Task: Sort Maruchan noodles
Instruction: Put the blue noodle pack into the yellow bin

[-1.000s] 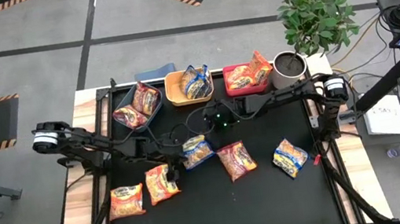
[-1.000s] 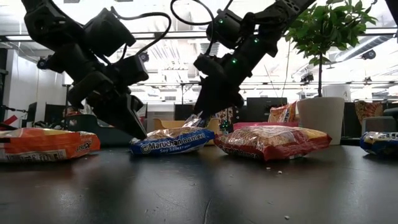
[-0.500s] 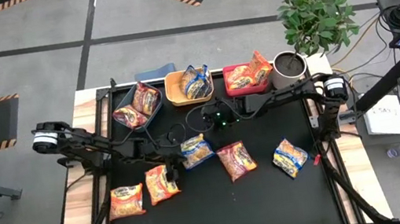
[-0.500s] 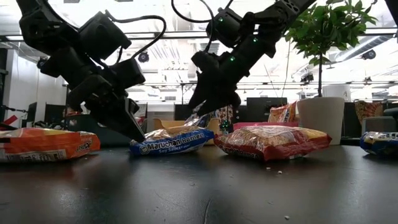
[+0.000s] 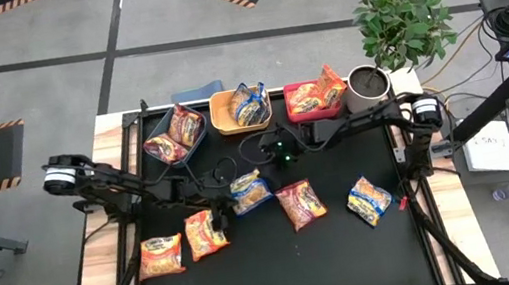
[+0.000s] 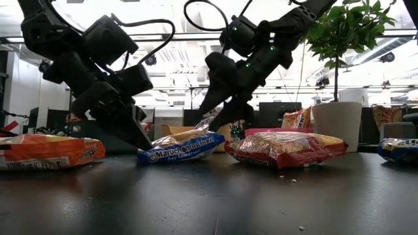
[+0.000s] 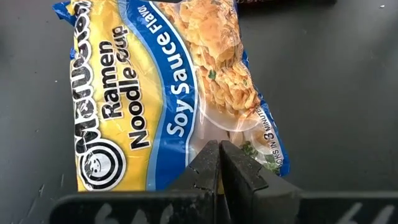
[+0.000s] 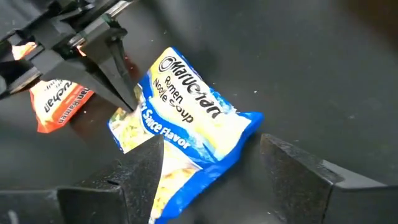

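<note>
Sorting partly done: several noodle packets point(image 5: 185, 124) sit in the bins point(image 5: 240, 111), five lie on the surface point(image 5: 353, 259), left end effector point(image 7: 219, 163) closed with tips pressing the blue packet point(image 5: 250, 192), right end effector point(image 8: 208, 168) open above it.

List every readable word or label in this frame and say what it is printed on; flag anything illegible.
"Ramen Noodle Soup" and "Soy Sauce Flavor": blue-trimmed packet, left wrist view; its brand lettering is distorted there.
"Maruchan Ramen", with smaller unreadable print below: same packet, low view.
"Ramen Noodle Soup", "Sauce Flavor": same packet, right wrist view.
Orange packet: print too blurred.
Packets in the bins: too small.
</note>
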`<control>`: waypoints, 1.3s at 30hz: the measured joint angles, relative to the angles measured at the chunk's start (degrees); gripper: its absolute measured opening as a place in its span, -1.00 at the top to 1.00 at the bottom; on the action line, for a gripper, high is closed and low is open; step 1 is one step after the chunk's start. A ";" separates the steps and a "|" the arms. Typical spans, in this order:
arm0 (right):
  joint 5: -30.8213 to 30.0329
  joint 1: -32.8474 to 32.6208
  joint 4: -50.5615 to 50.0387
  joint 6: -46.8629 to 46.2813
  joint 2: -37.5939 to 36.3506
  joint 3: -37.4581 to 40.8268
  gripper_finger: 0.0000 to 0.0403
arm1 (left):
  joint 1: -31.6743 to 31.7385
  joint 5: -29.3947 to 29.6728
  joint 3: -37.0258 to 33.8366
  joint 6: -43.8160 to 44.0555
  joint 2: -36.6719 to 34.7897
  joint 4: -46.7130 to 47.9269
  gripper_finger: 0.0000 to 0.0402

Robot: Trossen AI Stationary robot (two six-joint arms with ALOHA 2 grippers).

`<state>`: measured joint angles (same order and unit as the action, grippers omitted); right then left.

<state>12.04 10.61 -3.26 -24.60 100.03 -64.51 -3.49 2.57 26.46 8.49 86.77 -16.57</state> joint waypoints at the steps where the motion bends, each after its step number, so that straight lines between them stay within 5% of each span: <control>1: 0.02 -0.02 1.16 -0.78 0.22 0.51 -0.29 | 0.00 0.02 0.00 0.02 0.24 -0.35 0.99; 21: 7.52 0.28 13.27 -5.93 6.99 1.95 -0.52 | 0.00 -0.09 -0.85 1.70 1.37 -1.38 0.99; 39: 7.48 0.79 14.45 -6.25 7.04 1.94 -0.54 | 0.00 -0.09 -1.15 1.88 1.39 -1.56 0.99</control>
<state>19.52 11.40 11.18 -30.85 107.07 -62.57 -3.49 2.48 25.30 10.37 88.16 -18.13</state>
